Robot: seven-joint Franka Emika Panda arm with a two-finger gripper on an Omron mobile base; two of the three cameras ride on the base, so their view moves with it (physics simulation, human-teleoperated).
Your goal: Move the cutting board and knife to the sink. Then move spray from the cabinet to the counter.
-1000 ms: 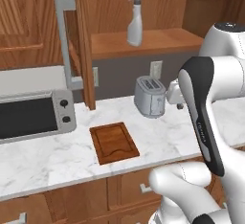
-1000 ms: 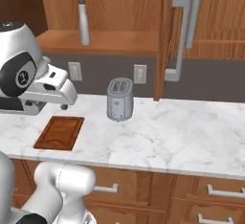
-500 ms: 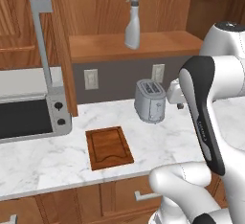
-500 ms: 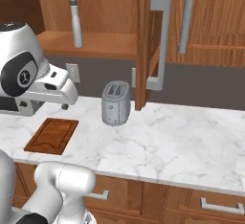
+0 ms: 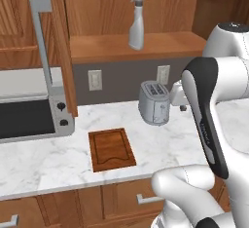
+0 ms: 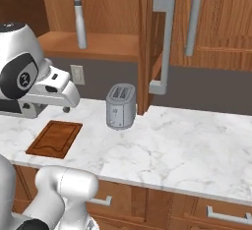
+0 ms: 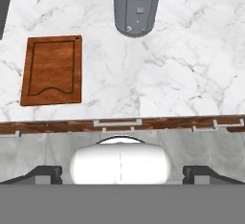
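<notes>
The reddish-brown cutting board [image 5: 112, 149] [image 6: 55, 138] [image 7: 52, 70] lies flat on the white marble counter [image 5: 170, 146] [image 6: 197, 145] [image 7: 172, 74], near its front edge. The knife and the sink are out of view. A pale spray [image 5: 136, 20] [image 6: 79, 20] stands upright on the shelf of the open cabinet [image 5: 146, 47] [image 6: 103, 46]. My gripper [image 7: 122, 174] hangs open and empty, high above the counter's front edge, to the right of the board and well apart from it.
A grey toaster [image 5: 154, 103] [image 6: 120, 106] [image 7: 137, 5] stands at the back of the counter, right of the board. A microwave [image 5: 29, 115] sits at the left. The open cabinet door [image 5: 61, 47] [image 6: 147, 42] with its grey bar handle juts out over the counter. Brown drawers run below.
The whole picture has shifted a little as the base moved; the jutting cabinet door shows further left in both base views. The arm's pose and the open gripper are unchanged.
</notes>
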